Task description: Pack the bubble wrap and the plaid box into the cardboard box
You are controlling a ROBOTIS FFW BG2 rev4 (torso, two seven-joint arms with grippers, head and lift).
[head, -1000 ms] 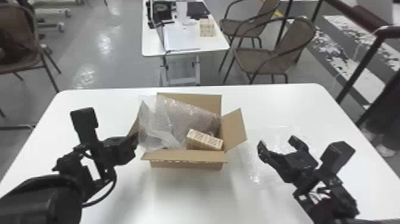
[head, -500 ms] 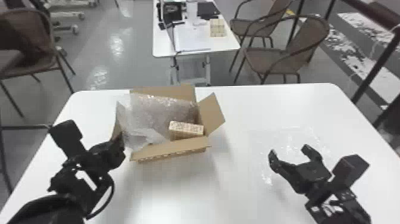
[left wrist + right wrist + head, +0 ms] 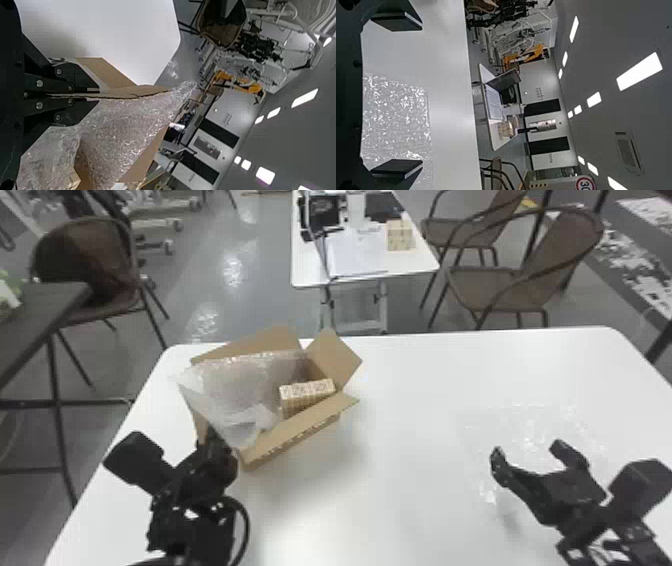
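Left gripper (image 3: 214,437) — tight on flap edge (image 3: 136,93)

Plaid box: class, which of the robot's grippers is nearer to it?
Left. The left gripper pinches a flap of the cardboard box, left of the plaid box inside; the right gripper hangs open, farther away, to its right.

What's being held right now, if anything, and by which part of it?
The cardboard box, pinched by its left-side flap in the left end effector. The right end effector is open and holds nothing.
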